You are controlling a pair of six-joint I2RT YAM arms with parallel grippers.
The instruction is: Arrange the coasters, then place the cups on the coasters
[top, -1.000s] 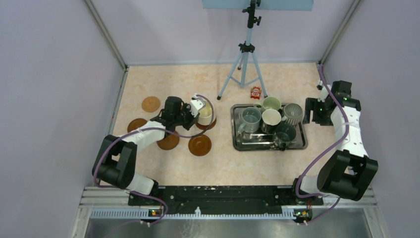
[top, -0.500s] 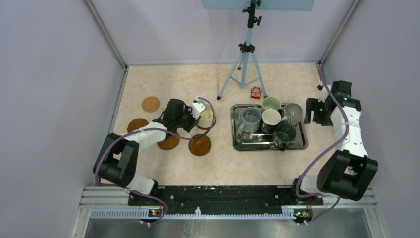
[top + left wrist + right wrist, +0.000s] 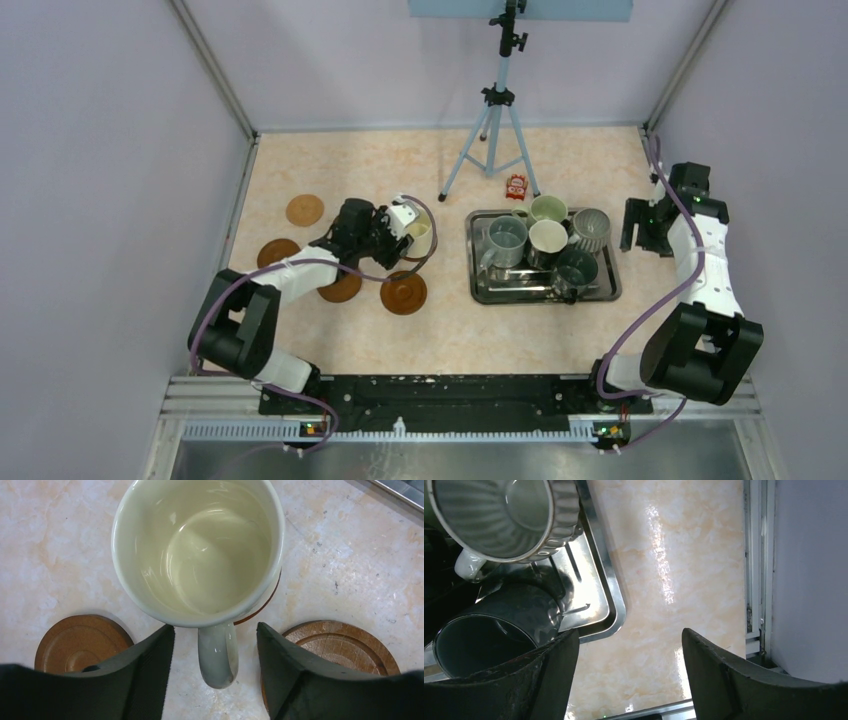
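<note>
The large cream cup (image 3: 200, 555) stands upright on a coaster whose edge (image 3: 267, 602) peeks out from under it. My left gripper (image 3: 215, 627) is open, one finger on each side of the cup's handle (image 3: 218, 655) and touching neither side. Two more coasters (image 3: 80, 640) (image 3: 345, 645) lie bare to either side. From above, the cream cup (image 3: 418, 231) and left gripper (image 3: 400, 236) sit left of the tray; several bare coasters (image 3: 305, 210) (image 3: 277, 252) (image 3: 404, 293) lie around them. My right gripper (image 3: 630, 632) is open over bare table beside the tray.
The steel tray (image 3: 530, 292) holds several cups, among them a ribbed grey one (image 3: 499, 515) and a dark one (image 3: 489, 635) close to my right gripper. A tripod (image 3: 495, 130) and a small red object (image 3: 516, 185) stand at the back. Enclosure walls are close on the right.
My left gripper has opened and let go of the cream cup's handle; the cup stays on its coaster. The right arm has hardly moved.
</note>
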